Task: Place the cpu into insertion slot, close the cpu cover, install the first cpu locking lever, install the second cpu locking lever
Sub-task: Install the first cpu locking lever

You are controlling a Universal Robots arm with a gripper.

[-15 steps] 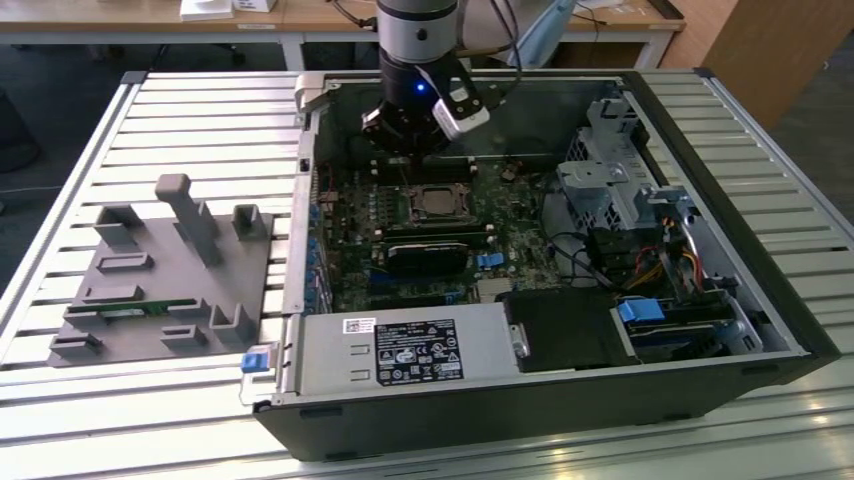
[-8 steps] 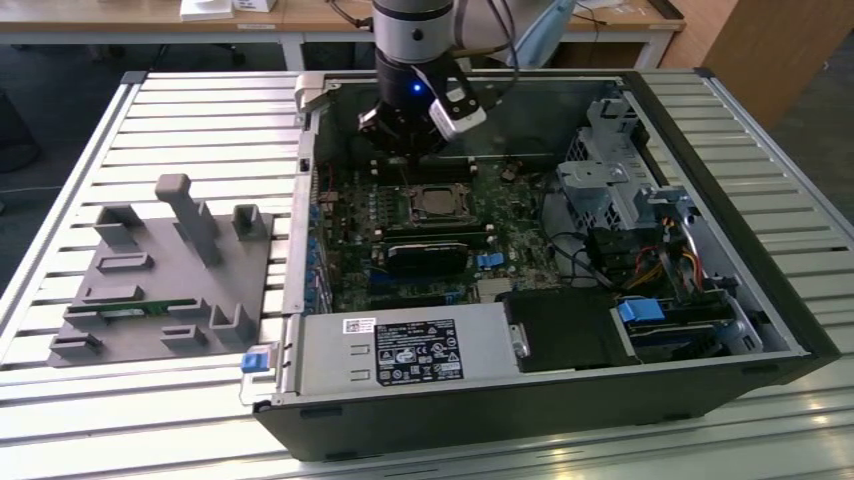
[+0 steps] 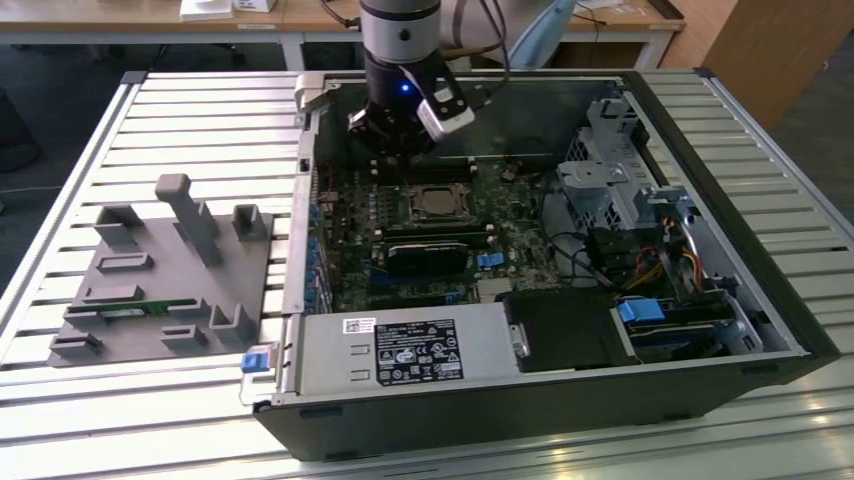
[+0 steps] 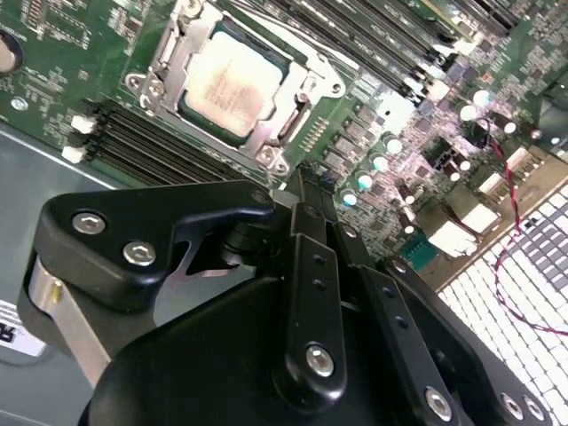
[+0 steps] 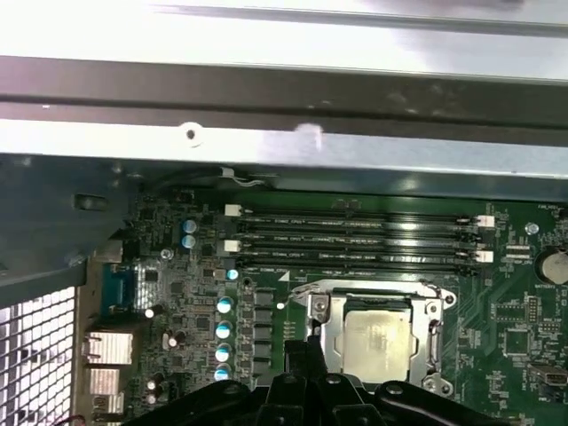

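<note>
Open black metal computer case (image 3: 534, 415) lying on the silver slatted counter (image 3: 134, 400). Inside it, a big green circuit board (image 3: 354, 215).

Near the middle of the board, the small flat square chip with a tan-silver face (image 4: 232, 82). Lying flat in the small dark square socket with a silver rim (image 4: 286, 67). Not tilted, not sticking out.

Thin silver square metal frame with a big square hole (image 4: 297, 111) lying down around the chip, with the chip's face showing through the hole. Same look in the first wrist view: chip (image 5: 379, 342) in the middle, frame (image 5: 324, 311) around it. Cannot tell whether the thin wire levers at the frame's sides are hooked down.

Long black narrow memory slots (image 5: 355, 235) just beside the socket, in a neat row.

Silver and black robot arm (image 3: 400, 60) hanging over the far part of the case, above the memory slots and near the socket. Black jaws pressed together, with nothing between them. Tips near the frame's edge, apart from the chip.

At the exterior view's left, a grey plastic holder block with posts (image 3: 160, 290), resting on the counter just beside the case.
</note>
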